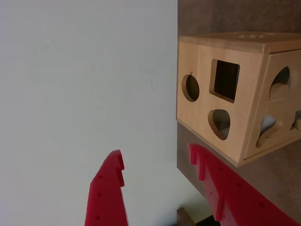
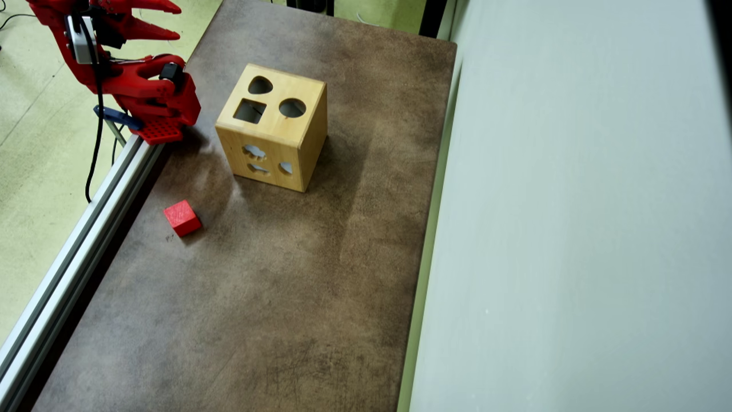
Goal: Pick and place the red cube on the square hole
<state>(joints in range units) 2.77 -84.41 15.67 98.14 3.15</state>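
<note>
Item: red two-finger gripper [image 1: 155, 162]. Fingers spread apart, nothing between them. In the overhead view it sits at the top-left corner [image 2: 171, 20], beyond the table's edge, raised above the arm's base.

Item: red cube [image 2: 182, 217]. Rests on the brown tabletop [image 2: 274, 309], well apart from the gripper, lower in the overhead view and near the aluminium rail [image 2: 86, 229] along the table's left edge. One corner points toward the rail. Absent from the wrist view.

Item: wooden shape-sorter box [image 2: 274, 129]. Stands on the tabletop between gripper and far wall, to the right of the arm's base in the overhead view. In the wrist view it lies ahead of the open fingers, off to the right.

Item: square hole [image 2: 250, 111]. Dark cutout in the box's top face, the one nearest the arm's base; seen ahead of the right-hand finger in the wrist view [image 1: 226, 80]. Shares the face with a round hole [image 2: 292, 107] and a rounded heart-like hole [image 2: 260, 86].

Status: nothing accomplished, judging from the layout. Cube ungrasped. Remaining: reach to cube, close on it, lift, carry over the box, align with the square hole, release.
</note>
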